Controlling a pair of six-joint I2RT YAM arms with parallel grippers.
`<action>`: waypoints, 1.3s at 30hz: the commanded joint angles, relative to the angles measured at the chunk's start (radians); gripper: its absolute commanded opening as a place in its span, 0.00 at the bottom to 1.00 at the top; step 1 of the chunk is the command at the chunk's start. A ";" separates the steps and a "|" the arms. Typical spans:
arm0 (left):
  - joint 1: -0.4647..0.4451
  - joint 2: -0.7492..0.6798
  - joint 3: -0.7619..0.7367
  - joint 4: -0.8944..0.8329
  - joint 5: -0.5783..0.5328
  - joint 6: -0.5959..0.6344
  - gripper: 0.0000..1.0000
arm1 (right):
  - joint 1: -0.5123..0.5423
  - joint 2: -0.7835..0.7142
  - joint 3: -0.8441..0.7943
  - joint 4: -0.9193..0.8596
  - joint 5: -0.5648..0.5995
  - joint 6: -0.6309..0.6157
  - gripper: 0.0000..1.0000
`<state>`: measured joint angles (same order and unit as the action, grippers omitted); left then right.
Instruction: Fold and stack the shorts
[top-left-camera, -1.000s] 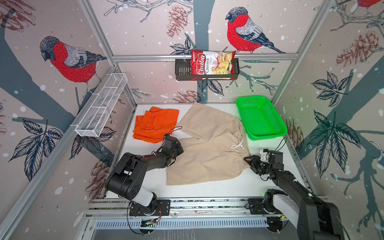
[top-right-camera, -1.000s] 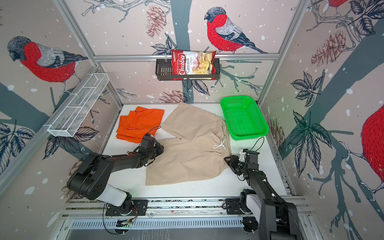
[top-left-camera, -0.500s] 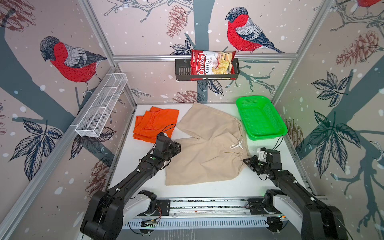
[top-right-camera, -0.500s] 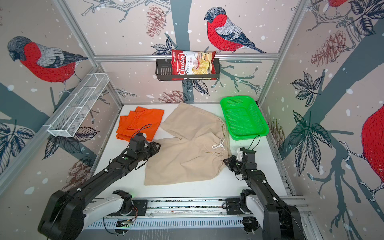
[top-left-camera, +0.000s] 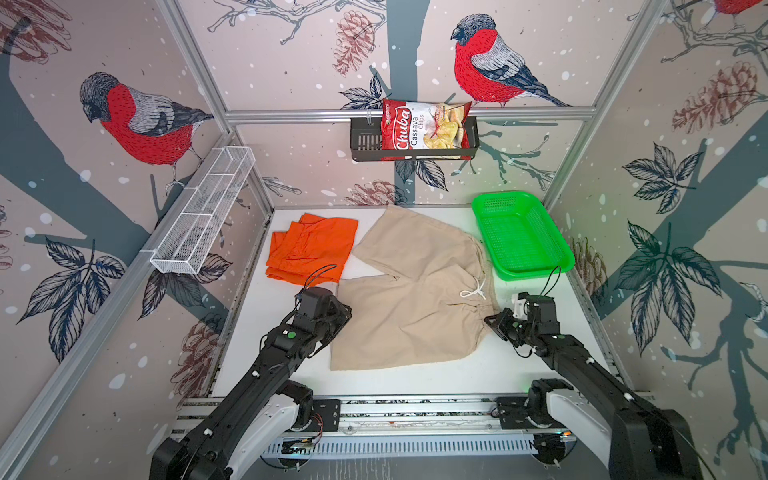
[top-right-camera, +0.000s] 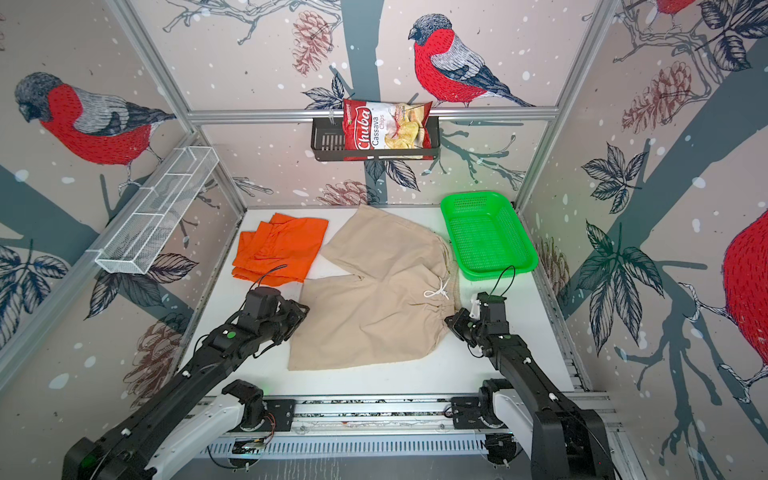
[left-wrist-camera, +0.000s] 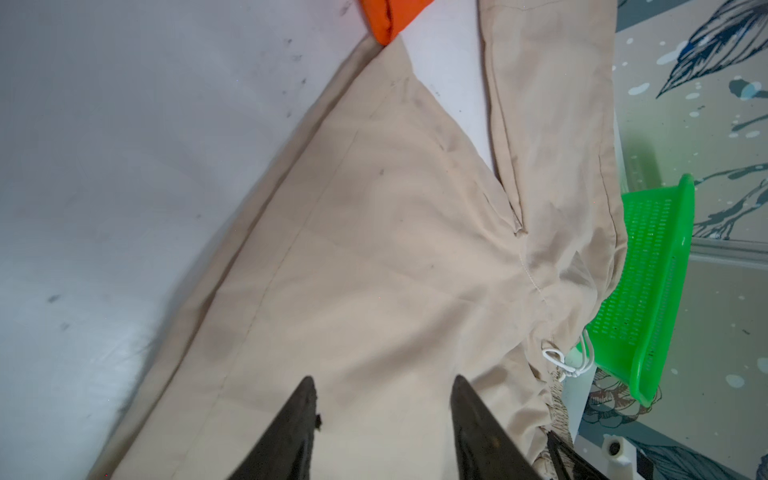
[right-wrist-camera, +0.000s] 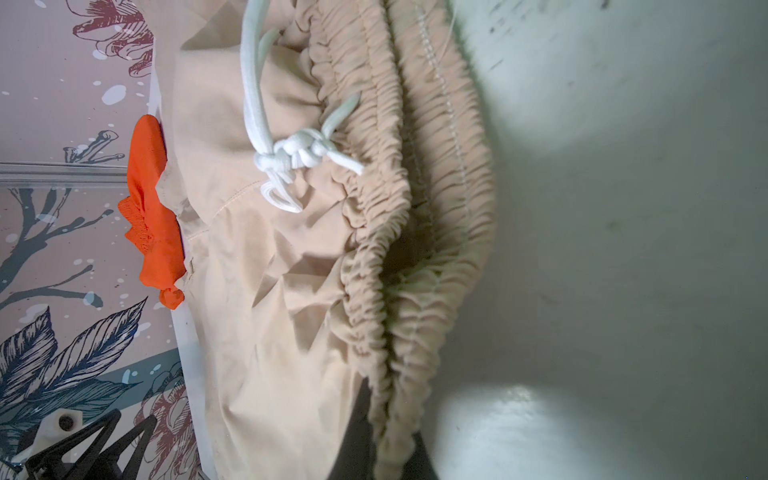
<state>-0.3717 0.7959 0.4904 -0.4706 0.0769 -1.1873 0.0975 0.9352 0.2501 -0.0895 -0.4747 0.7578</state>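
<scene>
Since one second ago the left arm has unfolded from a raised-elbow pose into a long reach. The left hand (top-left-camera: 344, 311) has gone from nearly closed to released, and its two black fingers (left-wrist-camera: 297, 419) stand apart over a leg hem. The right hand (top-left-camera: 492, 323) has clenched on the gathered elastic waistband of the beige woven-cloth shorts (top-left-camera: 411, 307). These lie flat and spread mid-bench, legs parted.

Bare white bench (top-left-camera: 519, 370) runs in front of the beige shorts and to their left. Behind-left, the folded bright orange cloth shorts (top-left-camera: 311, 247) lie just beside one leg. Behind-right, the green plastic mesh basket (top-left-camera: 536, 272) sits just beside the waistband. The knotted white drawstring (top-left-camera: 473, 291) rests on smooth cloth — the waistband itself is tightly ruched.
</scene>
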 joint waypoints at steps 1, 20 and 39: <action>0.001 -0.031 -0.038 -0.120 0.020 -0.114 0.53 | 0.009 -0.008 0.004 -0.017 0.029 -0.001 0.01; -0.004 -0.123 -0.114 -0.364 0.087 -0.202 0.53 | 0.030 0.003 0.000 -0.009 0.045 0.007 0.01; -0.004 -0.083 -0.106 -0.416 0.117 -0.208 0.51 | 0.035 0.020 0.001 -0.002 0.050 0.005 0.01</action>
<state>-0.3752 0.7097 0.3840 -0.8558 0.2020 -1.3903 0.1299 0.9520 0.2481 -0.1062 -0.4290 0.7616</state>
